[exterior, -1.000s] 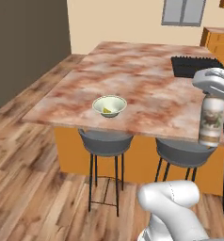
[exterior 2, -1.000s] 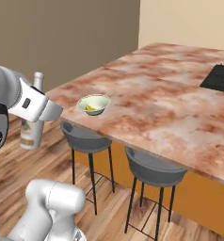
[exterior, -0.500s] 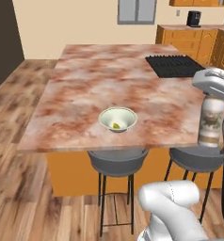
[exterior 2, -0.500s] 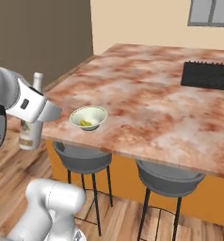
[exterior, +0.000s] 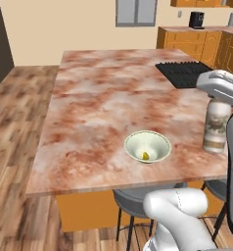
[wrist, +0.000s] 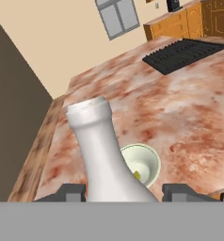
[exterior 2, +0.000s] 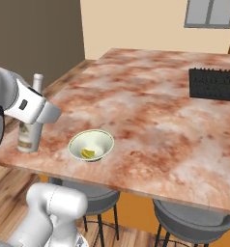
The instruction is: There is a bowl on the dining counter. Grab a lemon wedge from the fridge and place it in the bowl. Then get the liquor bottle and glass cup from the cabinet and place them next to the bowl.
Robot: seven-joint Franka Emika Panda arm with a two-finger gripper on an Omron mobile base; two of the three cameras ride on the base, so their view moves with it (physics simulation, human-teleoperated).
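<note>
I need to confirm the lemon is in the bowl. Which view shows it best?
The right base view: the lemon wedge lies unobstructed inside the bowl. The left base view shows it smaller; the hand view has the bottle partly blocking it.

Arm raised beside base, tool (wrist: pixel 121 192) level, fingers (wrist: pixel 71 193) clamped either side of bottle (wrist: pixel 104 155).

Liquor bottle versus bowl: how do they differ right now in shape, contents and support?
The liquor bottle is tall and narrow-necked; the bowl is wide and low. The bottle stands upright between the gripper fingers beside the dining counter, while the bowl rests on it. The bowl holds the lemon wedge. Both are pale.
</note>
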